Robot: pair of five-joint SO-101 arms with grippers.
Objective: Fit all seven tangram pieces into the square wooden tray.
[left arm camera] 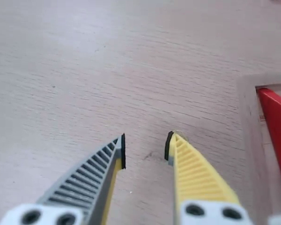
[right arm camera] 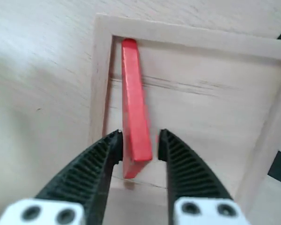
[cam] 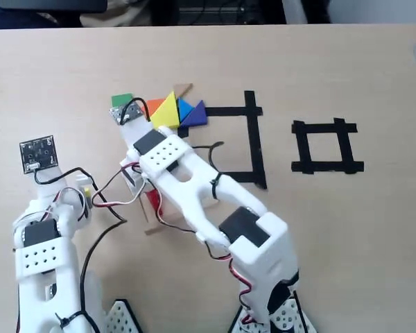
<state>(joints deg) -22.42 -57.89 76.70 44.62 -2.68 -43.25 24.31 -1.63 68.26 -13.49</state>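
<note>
Clearly, we have our right tool [right arm camera: 138, 138] straddling a red piece [right arm camera: 133, 93], jaws slightly apart, one side touching it. The flat, bright piece stands on edge inside the tray [right arm camera: 192, 35], close along one wall. Our left tool [left arm camera: 145, 150] hangs parted over bare desk [left arm camera: 107, 70], beside the tray's corner.

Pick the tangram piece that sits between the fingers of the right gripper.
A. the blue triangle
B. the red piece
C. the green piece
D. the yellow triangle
B: the right wrist view shows the red piece standing on edge inside the wooden tray, between the fingers of the right gripper.
</note>
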